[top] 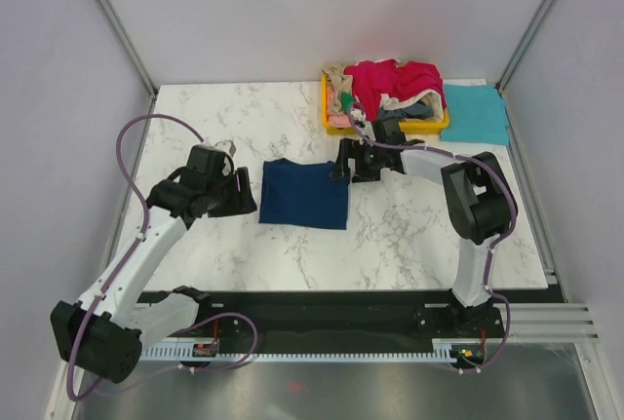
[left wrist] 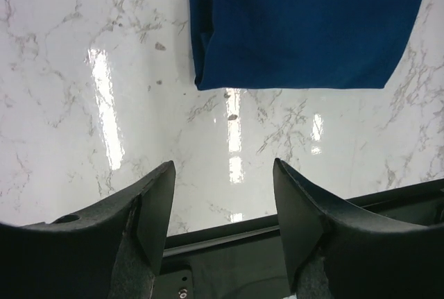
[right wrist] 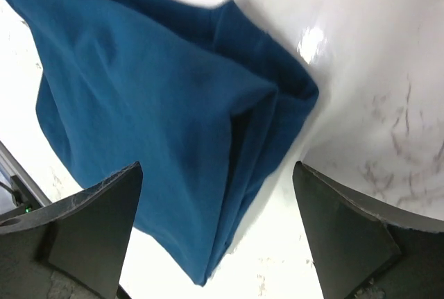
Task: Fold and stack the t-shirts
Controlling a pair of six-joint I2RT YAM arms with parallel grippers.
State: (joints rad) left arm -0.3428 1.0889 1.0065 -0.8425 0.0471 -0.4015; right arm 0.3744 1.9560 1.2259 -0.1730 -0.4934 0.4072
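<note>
Since the folded navy t-shirt (top: 304, 194) lies on the table (top: 409, 235) between the left hand (top: 244, 193), partly open, and the right hand (top: 341, 164), wide, both empty, it is judged light, limp, best pinched at a layered edge.

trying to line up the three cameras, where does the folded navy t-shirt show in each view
Top external: the navy t-shirt lies mid-table as a folded rectangle.
Left wrist: it sits in the upper right, cut off by the top edge.
Right wrist: it fills the left and middle, with one folded corner pointing right.
Shared landmark: the white marble tabletop beneath it, seen in all three views.
</note>
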